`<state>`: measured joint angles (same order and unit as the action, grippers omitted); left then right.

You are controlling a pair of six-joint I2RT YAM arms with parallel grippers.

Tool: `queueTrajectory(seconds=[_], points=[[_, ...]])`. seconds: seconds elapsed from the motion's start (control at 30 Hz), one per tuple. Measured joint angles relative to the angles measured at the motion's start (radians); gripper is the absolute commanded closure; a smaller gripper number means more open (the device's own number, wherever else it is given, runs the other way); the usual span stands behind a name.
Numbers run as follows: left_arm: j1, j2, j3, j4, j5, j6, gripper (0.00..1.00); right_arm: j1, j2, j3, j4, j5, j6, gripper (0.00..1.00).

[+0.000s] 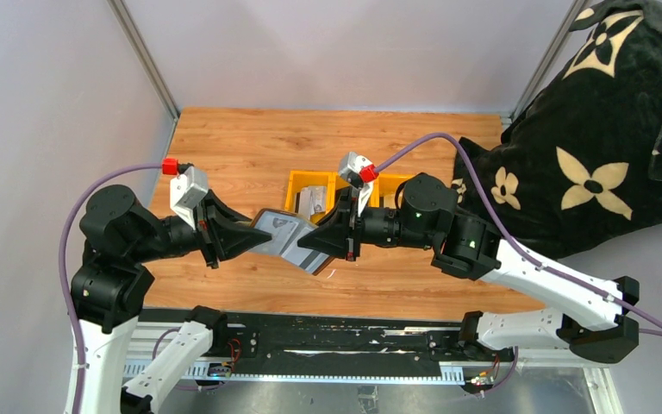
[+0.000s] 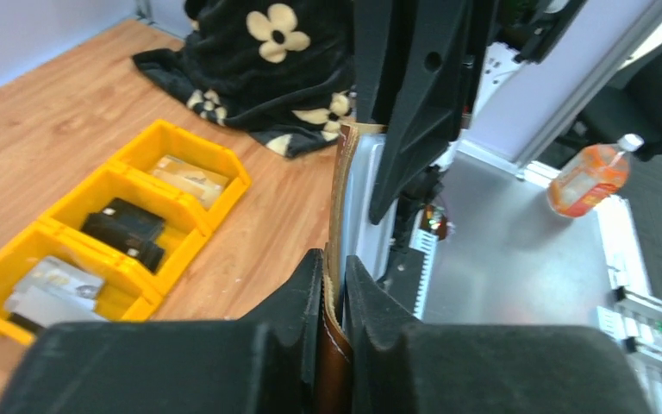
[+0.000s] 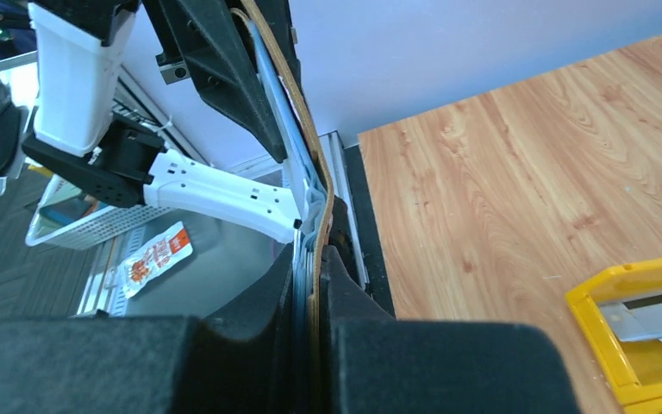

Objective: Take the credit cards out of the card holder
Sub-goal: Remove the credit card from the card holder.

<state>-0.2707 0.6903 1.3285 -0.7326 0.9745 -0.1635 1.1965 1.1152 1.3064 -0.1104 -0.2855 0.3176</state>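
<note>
Aloft — thin, brown-and-silver card holder (image 1: 286, 235)

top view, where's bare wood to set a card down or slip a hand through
Free: the table strip between the yellow bin and back wall, its back-left corner, and a narrower strip along the near edge. Crowded: centre, where left gripper and right gripper pinch the card holder, and right, by the blanket.

card holder (image 1: 284, 235) ends buried in left gripper (image 1: 254, 233) and right gripper (image 1: 315, 244), slots hidden in the wrist views (seen edge-on), blanket (image 1: 603, 129) cropped
</note>
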Motion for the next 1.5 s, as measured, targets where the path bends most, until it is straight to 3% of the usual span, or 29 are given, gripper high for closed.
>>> queueTrajectory(seconds=[0.1, 0.27, 0.5, 0.8, 1.13, 1.33, 1.43, 1.5], points=[[0.000, 0.001, 0.000, 0.006, 0.029, -0.035, 0.98, -0.014, 0.000, 0.000, 0.005, -0.063, 0.009, 0.99], [0.000, 0.005, 0.000, 0.003, 0.069, -0.072, 1.00, -0.035, 0.001, 0.000, 0.005, -0.163, 0.008, 0.88], [0.000, 0.064, -0.005, 0.034, 0.164, -0.169, 1.00, -0.111, -0.002, -0.025, 0.018, -0.360, 0.004, 0.50], [0.000, 0.065, -0.059, 0.159, 0.220, -0.324, 1.00, -0.174, -0.013, -0.022, -0.026, -0.430, -0.057, 0.28], [0.000, 0.040, -0.101, 0.160, 0.259, -0.348, 1.00, -0.243, 0.107, 0.257, -0.077, -0.543, -0.153, 0.29], [0.000, 0.023, -0.101, 0.106, 0.255, -0.295, 1.00, -0.243, 0.235, 0.291, -0.040, -0.669, -0.104, 0.34], [0.000, 0.024, -0.096, 0.030, 0.233, -0.220, 1.00, -0.233, 0.269, 0.295, -0.050, -0.699, -0.098, 0.41], [0.000, 0.025, -0.096, -0.011, 0.209, -0.173, 1.00, -0.216, 0.286, 0.327, -0.094, -0.707, -0.111, 0.52]])
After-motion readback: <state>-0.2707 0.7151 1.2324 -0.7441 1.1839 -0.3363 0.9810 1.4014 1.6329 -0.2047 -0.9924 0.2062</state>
